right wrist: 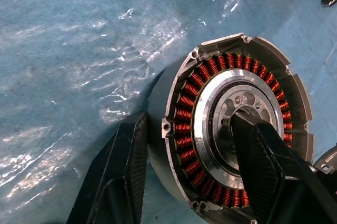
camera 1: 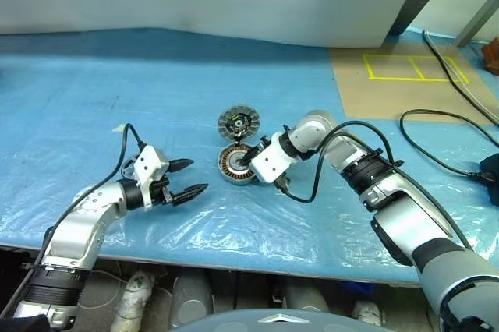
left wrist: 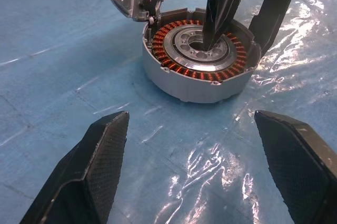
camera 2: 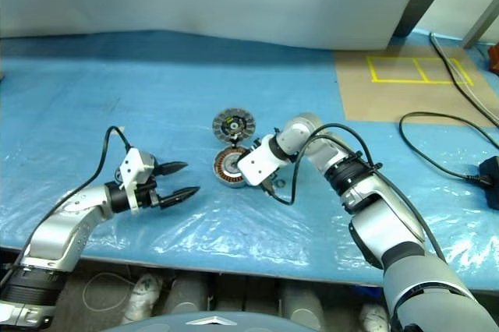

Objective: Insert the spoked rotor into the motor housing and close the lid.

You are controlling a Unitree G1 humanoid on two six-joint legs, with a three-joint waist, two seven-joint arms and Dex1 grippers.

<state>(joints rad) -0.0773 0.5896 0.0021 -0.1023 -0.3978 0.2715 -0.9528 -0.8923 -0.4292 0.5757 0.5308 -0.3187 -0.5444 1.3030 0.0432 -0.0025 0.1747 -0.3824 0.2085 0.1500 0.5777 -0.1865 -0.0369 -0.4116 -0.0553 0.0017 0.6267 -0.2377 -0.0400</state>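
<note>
Motor housing [camera 1: 236,164] sits flat on the blue plastic-covered counter [camera 1: 93,98], copper windings facing up. Spoked rotor [left wrist: 199,51] appears already seated in the central bore, pale silver with round holes, inside the winding ring. Right gripper [camera 1: 251,157] straddles the housing wall: one finger tip planted in the rotor's hub, the other outside the rim, jaws partly closed across the wall. Probably this stance serves to press or steady the rotor in its seat; whether it pinches firmly cannot be told. Lid [camera 1: 238,122] lies just beyond the housing, touching or nearly touching its rim, finned face with black hub up, so closing is not yet done. Left gripper [camera 1: 190,178] hovers near the housing on its left, jaws wide apart, holding nothing, pointed toward the housing, presumably standing by for the lid.
</note>
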